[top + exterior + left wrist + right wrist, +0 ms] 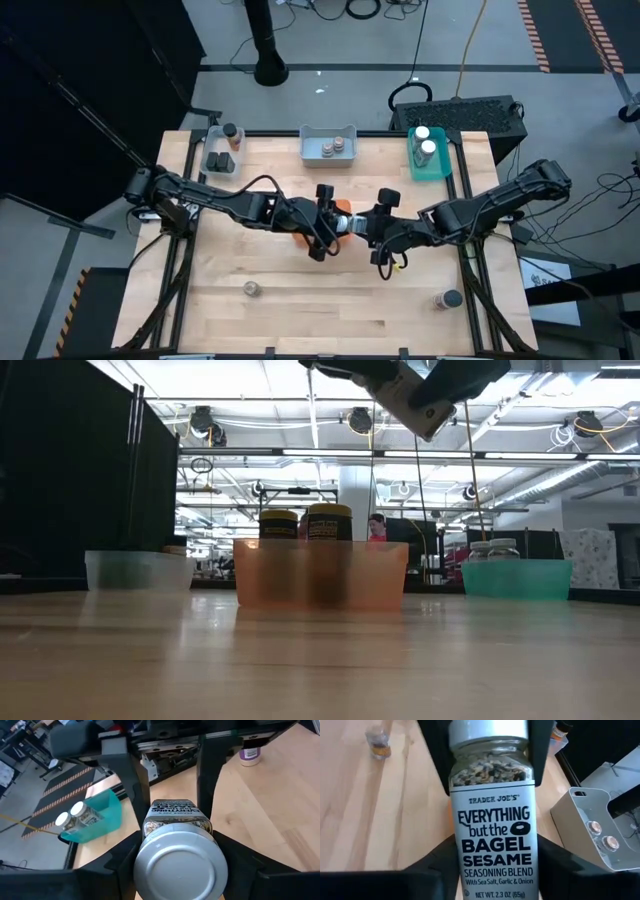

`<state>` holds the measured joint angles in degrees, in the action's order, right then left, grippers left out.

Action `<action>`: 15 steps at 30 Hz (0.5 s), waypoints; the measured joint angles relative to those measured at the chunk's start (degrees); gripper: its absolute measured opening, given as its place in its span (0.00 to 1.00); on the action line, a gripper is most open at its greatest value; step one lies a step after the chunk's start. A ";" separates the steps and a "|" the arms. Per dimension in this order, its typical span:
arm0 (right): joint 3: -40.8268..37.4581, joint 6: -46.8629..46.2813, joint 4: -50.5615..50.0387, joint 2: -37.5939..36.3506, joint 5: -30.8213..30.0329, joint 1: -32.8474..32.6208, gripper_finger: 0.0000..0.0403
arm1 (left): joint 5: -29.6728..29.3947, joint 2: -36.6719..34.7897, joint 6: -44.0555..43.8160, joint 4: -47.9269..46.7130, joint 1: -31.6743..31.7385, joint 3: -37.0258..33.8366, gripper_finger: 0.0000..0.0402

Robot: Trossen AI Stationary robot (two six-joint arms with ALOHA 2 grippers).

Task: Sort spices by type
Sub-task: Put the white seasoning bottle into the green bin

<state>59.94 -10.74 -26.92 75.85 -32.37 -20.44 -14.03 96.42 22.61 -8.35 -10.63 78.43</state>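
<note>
Wooden counter [300,310] boards sit under two dark arms that meet in the middle. Both the left claw [333,226] and the right claw [362,226] pinch one clear bagel-seasoning jar with a silver lid [492,815] up in the air, a hand-off. Next, I think one claw must let go, then the other carries it to a tray.

Our two arms reach in from opposite sides and meet over the middle of the worktop, forearms nearly level. Our left hand [328,222] and our right hand [362,226] point at each other, wrist to wrist. Each hand has its two fingers [209,775] closed against the same jar [492,810], one hand at each end of it, well above the worktop.
</note>
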 joint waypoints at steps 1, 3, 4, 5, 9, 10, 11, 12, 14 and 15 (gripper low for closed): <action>-0.01 0.51 -0.31 0.00 0.05 -0.06 0.42 | 0.09 0.02 -0.28 0.18 -0.08 0.00 0.52; -0.01 0.50 -0.20 0.00 -0.02 -0.45 0.42 | 0.09 0.07 -0.45 0.43 -0.20 0.00 0.52; -0.02 0.41 0.00 0.00 -0.17 -0.68 0.42 | 0.16 0.07 -0.45 0.59 -0.22 0.00 0.54; 0.00 -0.04 0.05 -0.02 -0.17 -0.89 0.42 | 0.12 0.07 -0.09 0.88 -0.24 0.00 0.57; -0.07 -3.16 -2.37 -0.02 -0.83 -1.96 0.42 | -1.24 -0.64 0.46 0.34 -0.40 0.00 0.74; -0.09 -4.43 -3.69 -0.20 -1.06 -2.37 0.42 | -1.24 -1.22 0.46 -0.31 -0.40 0.00 0.77; -0.37 -5.75 -4.80 -0.51 -1.36 -2.82 0.42 | -1.22 -1.83 0.42 -0.59 -0.37 0.00 0.78; -1.06 -7.02 -5.25 -1.06 -2.13 -3.36 0.42 | -1.23 -2.44 0.42 -0.85 -0.36 0.02 0.79; -3.38 -8.67 -4.66 -2.59 -4.18 -4.59 0.42 | -1.46 -4.14 0.35 -2.70 -0.31 0.07 0.80; -5.01 -9.17 -3.20 -3.63 -5.05 -5.25 0.42 | -1.47 -4.77 0.33 -3.60 -0.29 0.07 0.80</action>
<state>54.93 -19.91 -30.13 72.22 -37.42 -25.69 -15.50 91.65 22.94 -11.95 -10.92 78.50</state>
